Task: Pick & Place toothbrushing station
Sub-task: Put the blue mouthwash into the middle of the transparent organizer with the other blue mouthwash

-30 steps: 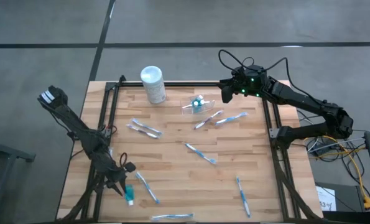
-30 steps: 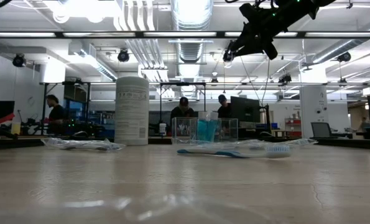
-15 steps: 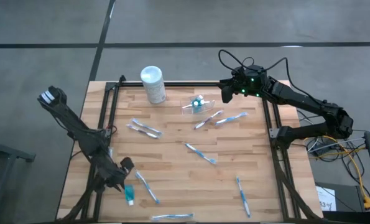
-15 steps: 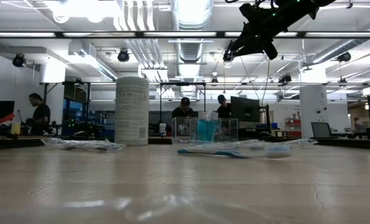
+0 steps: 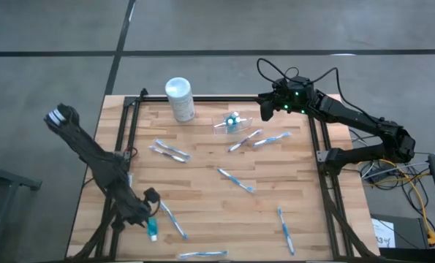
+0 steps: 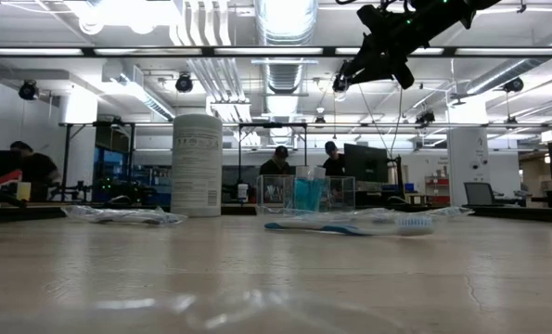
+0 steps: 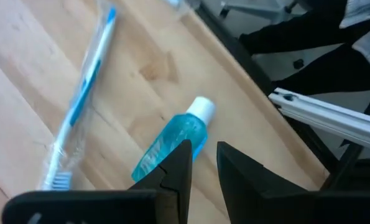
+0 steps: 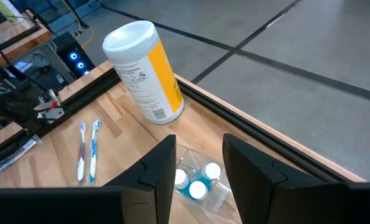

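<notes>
Left gripper (image 7: 203, 152), slightly parted and empty, now shifted nearer over blue bottle (image 7: 172, 143), near left; right gripper (image 8: 199, 146), parted and empty, unmoved above far toothbrushing station (image 8: 197, 180); pickup not begun.

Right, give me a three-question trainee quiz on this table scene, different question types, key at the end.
1. True or false: the white cylindrical container lies on its side on the table.
2. Multiple choice: the right gripper hangs above the table, close to which thing? A) the clear toothbrushing station B) the blue bottle C) the toothbrush at the near edge
3. Fill in: in the left wrist view, the left gripper has its fingers just over the blue bottle with a ____ cap.

Key: 1 false, it stands upright; 2 A; 3 white.
</notes>
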